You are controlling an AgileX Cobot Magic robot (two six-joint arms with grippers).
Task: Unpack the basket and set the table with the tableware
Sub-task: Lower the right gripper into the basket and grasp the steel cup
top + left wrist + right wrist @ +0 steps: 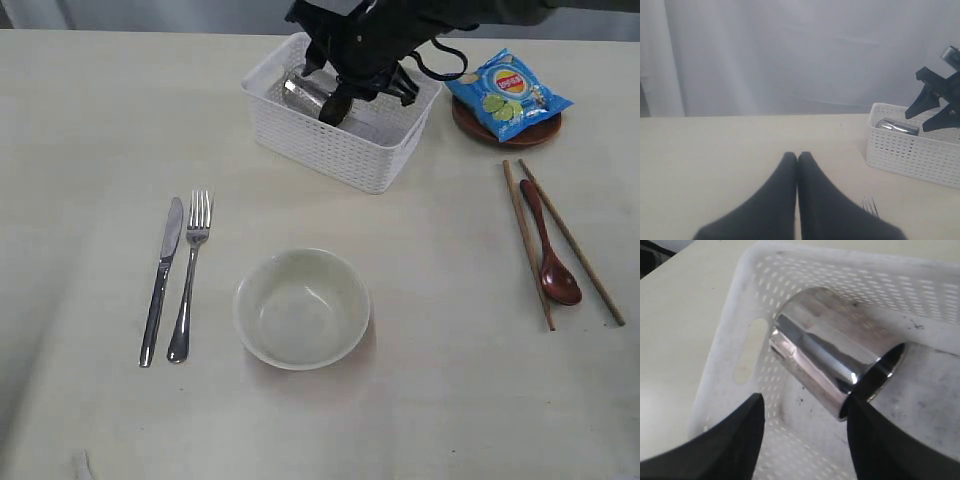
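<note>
The right pincer [805,400] stands open inside the basket [330,150], its two dark fingers [730,440] spread wide and gripping nothing. Just ahead of them the steel cup [825,355] lies on its side on the basket floor, its base toward the wall with the handle cut-out and its mouth toward one fingertip. That fingertip seems to touch the cup's rim, though the close view does not make this sure. The basket sits at the far middle of the tabletop [430,400].

To the basket's right, a blue crisp packet [508,95] rests on the small brown plate [520,135]. Nearer the front on that side, the wooden spoon [550,255] lies between the two chopsticks [527,245], all pointing roughly the same way. The pale bowl [302,308] stands upright in the front middle, well apart from the basket. Left of it the fork [190,280] and knife [160,285] lie side by side, knife on the outside.

The left pincer [797,155] is closed and empty, fingers pressed together, above the tabletop well away from the basket.
</note>
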